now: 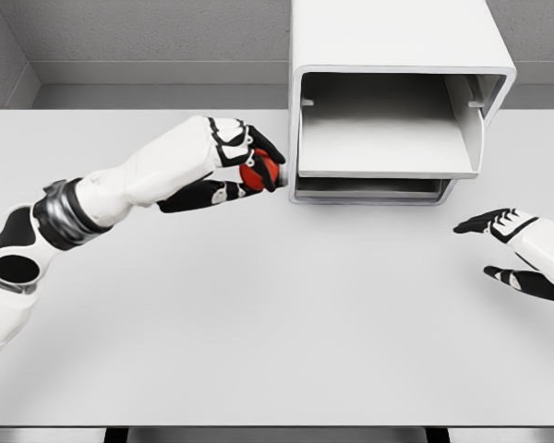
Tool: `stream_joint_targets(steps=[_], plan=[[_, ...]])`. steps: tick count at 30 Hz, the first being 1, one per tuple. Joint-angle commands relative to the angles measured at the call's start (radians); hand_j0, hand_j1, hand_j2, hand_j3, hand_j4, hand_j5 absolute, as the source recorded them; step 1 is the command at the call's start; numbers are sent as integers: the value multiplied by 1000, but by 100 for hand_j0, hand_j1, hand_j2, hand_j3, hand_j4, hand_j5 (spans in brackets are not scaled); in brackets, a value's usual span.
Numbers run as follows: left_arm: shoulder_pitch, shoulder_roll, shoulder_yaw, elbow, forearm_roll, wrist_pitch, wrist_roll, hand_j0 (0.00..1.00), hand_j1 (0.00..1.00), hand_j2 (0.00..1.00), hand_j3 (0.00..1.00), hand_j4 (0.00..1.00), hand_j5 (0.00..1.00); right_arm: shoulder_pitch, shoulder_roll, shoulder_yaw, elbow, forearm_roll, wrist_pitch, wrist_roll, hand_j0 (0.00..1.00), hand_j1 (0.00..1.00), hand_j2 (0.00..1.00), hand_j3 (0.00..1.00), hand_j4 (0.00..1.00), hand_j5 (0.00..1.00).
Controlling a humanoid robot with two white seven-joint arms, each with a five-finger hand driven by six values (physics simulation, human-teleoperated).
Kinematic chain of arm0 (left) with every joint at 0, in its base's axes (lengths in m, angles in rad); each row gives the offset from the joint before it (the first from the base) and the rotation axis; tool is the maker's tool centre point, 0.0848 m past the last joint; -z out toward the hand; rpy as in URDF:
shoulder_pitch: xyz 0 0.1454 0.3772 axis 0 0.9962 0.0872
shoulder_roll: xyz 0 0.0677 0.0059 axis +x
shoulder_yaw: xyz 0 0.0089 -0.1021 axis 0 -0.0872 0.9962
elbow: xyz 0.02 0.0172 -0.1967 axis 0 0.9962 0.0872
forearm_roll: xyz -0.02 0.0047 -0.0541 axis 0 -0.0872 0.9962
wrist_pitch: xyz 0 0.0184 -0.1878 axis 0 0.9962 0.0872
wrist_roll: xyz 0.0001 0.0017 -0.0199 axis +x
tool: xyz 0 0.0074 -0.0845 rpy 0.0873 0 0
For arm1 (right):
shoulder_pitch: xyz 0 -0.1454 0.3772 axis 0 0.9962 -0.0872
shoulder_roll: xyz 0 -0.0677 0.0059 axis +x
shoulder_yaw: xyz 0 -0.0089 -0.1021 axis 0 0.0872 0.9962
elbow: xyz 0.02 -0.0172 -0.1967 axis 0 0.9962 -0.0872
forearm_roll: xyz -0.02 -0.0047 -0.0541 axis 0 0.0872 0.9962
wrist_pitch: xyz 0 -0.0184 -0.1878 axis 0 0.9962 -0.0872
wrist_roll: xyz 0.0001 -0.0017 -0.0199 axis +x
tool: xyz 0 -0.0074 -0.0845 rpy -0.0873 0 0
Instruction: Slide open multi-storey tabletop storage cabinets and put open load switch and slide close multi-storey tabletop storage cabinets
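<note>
A white multi-storey storage cabinet [402, 92] stands at the back of the table, right of centre. Its upper compartment is open and shows a bare shelf [379, 143]; a lower drawer [369, 189] sits beneath it. My left hand [254, 171] hovers just left of the cabinet's lower front corner, its black fingers shut on a small red load switch [257, 172]. Most of the switch is hidden by the fingers. My right hand [508, 249] rests low over the table at the right edge, fingers spread, holding nothing.
The white table [277, 323] stretches wide in front of the cabinet. Its front edge [277, 426] runs along the bottom of the view. Grey walls close in behind and at the left.
</note>
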Motion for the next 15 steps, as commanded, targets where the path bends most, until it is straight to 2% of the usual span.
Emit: stream_joint_targets(steps=[1, 7, 13, 15], plan=[[-8, -17, -13, 0, 8, 2, -5, 41, 41, 41, 41, 41, 41, 3, 16, 2, 1, 0, 1, -1, 78, 78, 78, 78, 78, 78], [-57, -62, -42, 1, 9, 2, -89, 41, 41, 41, 41, 41, 41, 5, 16, 0, 4, 0, 1, -1, 78, 78, 78, 78, 78, 78], [-94, -103, -63, 18, 8, 51, -112, 41, 41, 41, 41, 41, 41, 5, 16, -1, 4, -2, 1, -1, 79, 79, 79, 79, 79, 79], [-110, -121, -63, 47, 8, 56, -114, 41, 41, 41, 41, 41, 41, 5, 16, -1, 4, -2, 1, -1, 79, 79, 79, 79, 79, 79]])
